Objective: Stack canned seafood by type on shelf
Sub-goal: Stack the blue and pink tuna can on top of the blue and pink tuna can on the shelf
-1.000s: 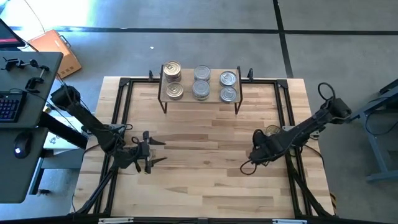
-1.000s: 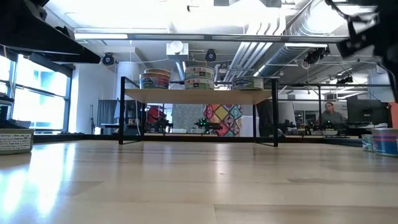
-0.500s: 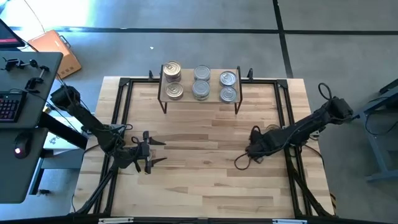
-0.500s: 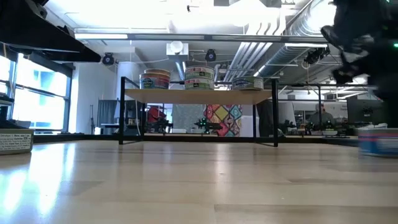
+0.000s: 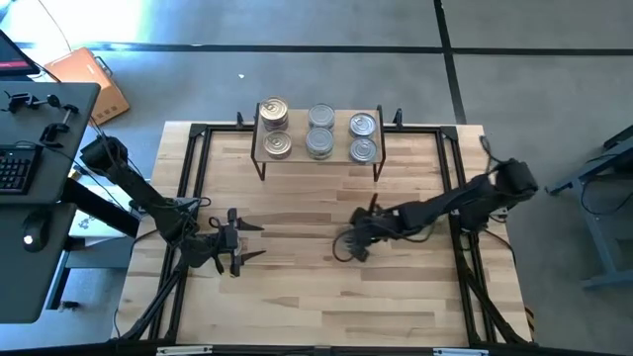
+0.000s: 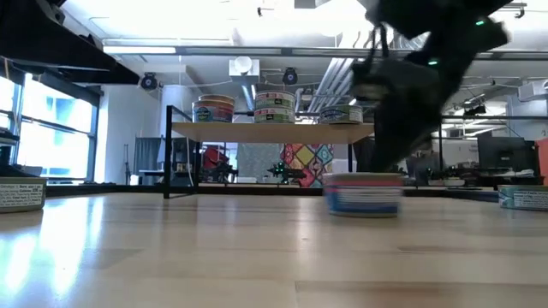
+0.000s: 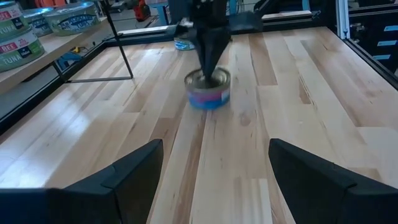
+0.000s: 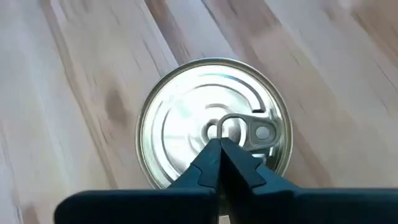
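Observation:
One can of seafood [image 8: 214,127], blue-banded with a silvery pull-tab lid, stands upright on the table near its middle [image 5: 346,245] [image 6: 363,192] [image 7: 208,88]. My right gripper [image 8: 219,142] [image 5: 356,239] is shut and comes down onto its lid. The shelf [image 5: 318,150] [image 6: 272,132] stands at the far edge with several cans [image 5: 318,131] [image 6: 274,106] stacked on it in three groups. My left gripper [image 5: 240,243] [image 7: 214,174] waits open at the near left, pointing toward the can. My right gripper touches the can's lid with its shut fingertips at the pull tab's ring [image 8: 231,127]. The fingers slant down from the table's right side. Whether a tip sits inside the ring, I cannot tell. The can stays upright with its base on the table.
Another can [image 6: 524,198] [image 7: 183,43] stands on the table farther right, near the black frame rail [image 5: 457,198]. A further tin [image 6: 21,194] shows at the low view's left edge. Bare wood lies between the two grippers and in front of the shelf.
My right gripper has swung toward the table's left and slightly toward the shelf, sinking and tipping steeply downward. The can has slid upright along the table with it, from near the right rail to the middle. My left arm has kept still.

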{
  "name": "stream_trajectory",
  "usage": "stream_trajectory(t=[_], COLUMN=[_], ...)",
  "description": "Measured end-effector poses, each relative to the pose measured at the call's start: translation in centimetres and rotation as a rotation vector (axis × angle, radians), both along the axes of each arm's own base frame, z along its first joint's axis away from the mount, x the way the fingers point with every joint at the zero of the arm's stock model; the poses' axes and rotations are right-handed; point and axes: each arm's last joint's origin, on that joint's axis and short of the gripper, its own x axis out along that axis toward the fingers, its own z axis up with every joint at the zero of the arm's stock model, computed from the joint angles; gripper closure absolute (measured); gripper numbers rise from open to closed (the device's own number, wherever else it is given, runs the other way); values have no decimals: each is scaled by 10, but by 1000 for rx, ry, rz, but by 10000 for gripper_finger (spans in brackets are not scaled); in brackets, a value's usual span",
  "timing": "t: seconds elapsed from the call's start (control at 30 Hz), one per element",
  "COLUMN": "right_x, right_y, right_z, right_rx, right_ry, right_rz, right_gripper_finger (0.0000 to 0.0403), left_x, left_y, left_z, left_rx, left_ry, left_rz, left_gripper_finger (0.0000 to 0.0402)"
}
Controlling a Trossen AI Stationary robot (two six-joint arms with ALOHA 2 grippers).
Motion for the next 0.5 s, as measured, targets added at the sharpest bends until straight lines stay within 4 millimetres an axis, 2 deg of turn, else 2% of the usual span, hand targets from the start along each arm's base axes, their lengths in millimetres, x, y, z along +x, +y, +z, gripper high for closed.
stream_trajectory(t=[0.17,0.4,0.5], right_x=[45,126,154], right_y=[3,19,24], right_z=[-5,-6,-3], right_rx=[-25,-87,-104], right_ry=[-77,-150,-184], right_rz=[47,116,144], right_gripper_finger=[403,403,403], left_x=[0,0,0], left_y=[-1,-1,0], left_z=[1,1,1], left_rx=[-10,-12,-40], left_ry=[-12,-12,-15], left_rz=[-1,-1,9], left_gripper_finger=[117,117,117])
